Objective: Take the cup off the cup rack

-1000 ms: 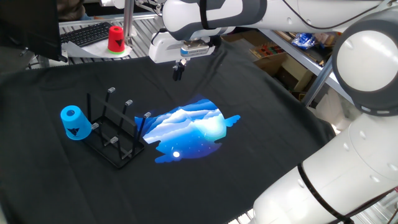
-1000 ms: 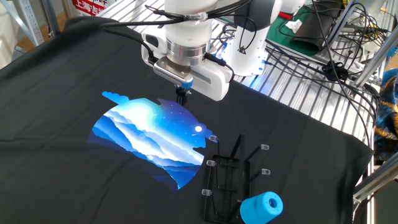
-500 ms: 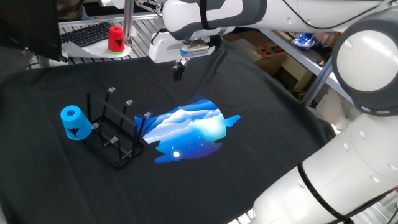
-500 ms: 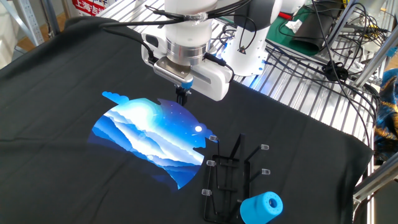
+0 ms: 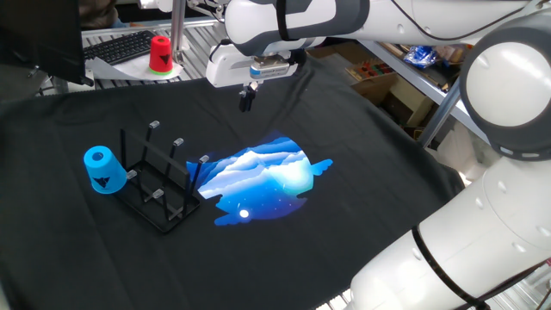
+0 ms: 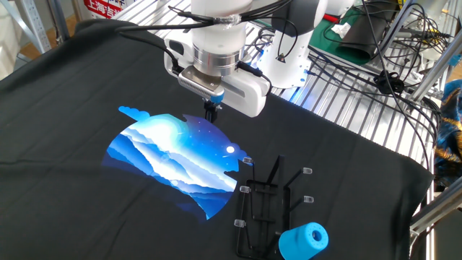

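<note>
**Blue cup sitting on the rack, gripper hanging apart from it**

The small bright blue tapered plastic cup point(image 5: 102, 170) point(image 6: 304, 241) with a dark triangular mark on its side is sitting tilted on an outer peg of the low black wire-frame cup rack point(image 5: 158, 183) point(image 6: 269, 202), at the end of the rack that is lying far from the arm. Its closed narrow end is pointing up and away from the rack. The other thin upright pegs with grey caps are standing bare.

The rack is standing on the black cloth point(image 5: 344, 129) point(image 6: 86, 94) that is covering the table. Just beside the rack, a blue and white mountain picture point(image 5: 263, 179) point(image 6: 173, 161) is lying printed on the cloth.

The white two-finger gripper point(image 5: 247, 98) point(image 6: 211, 110) of the arm is hanging above the cloth near the far edge of the printed picture, well apart from the cup and the rack. Its dark fingers are pointing straight down and are appearing pressed together, with nothing between them.

A red plastic cup with a green base point(image 5: 160, 55) is standing on the metal shelf behind the table, near a black keyboard point(image 5: 120, 46).
</note>
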`<state>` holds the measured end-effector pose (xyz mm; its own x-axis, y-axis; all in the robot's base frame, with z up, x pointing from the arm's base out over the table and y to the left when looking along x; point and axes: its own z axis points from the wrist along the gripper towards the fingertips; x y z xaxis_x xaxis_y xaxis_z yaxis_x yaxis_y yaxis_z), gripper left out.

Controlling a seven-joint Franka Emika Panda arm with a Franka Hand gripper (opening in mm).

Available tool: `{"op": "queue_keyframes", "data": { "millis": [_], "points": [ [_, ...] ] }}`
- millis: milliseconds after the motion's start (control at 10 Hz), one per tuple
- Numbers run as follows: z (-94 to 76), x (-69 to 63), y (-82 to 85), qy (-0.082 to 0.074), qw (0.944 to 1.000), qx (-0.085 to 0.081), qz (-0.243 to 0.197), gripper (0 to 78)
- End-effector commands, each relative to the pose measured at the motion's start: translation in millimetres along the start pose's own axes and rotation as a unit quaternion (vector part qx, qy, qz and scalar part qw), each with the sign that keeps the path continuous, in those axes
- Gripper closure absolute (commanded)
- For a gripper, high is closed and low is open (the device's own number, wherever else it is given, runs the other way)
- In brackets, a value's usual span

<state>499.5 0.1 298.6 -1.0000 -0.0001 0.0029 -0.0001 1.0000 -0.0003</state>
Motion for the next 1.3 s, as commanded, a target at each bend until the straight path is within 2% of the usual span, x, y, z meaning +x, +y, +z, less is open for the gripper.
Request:
{"op": "queue_keyframes", "data": {
  "millis": [100, 200, 400, 600, 900, 1000, 1100, 1200, 1300],
  "points": [
    [0.0, 0.0, 0.0, 0.044, 0.9911, -0.008, 0.125, 77.6],
    [0.0, 0.0, 0.0, 0.042, 0.9914, 0.017, 0.122, 77.6],
    [-0.1, 0.0, 0.0, 0.044, 0.9914, 0.011, 0.123, 77.6],
    [-2.9, 0.2, 6.8, 0.046, 0.9902, -0.005, 0.132, 77.6],
    [-16.9, 3.1, 32.7, 0.049, 0.9871, 0.001, 0.152, 77.6],
    [-18.2, 3.6, 35.0, 0.048, 0.9869, 0.000, 0.154, 77.6],
    [-25.6, 5.3, 44.3, 0.050, 0.9869, -0.005, 0.153, 77.6],
    [-25.8, 5.4, 44.6, 0.051, 0.9869, -0.006, 0.153, 77.6],
    [-27.5, 6.6, 48.8, 0.057, 0.9868, -0.010, 0.151, 77.6]
  ]
}}
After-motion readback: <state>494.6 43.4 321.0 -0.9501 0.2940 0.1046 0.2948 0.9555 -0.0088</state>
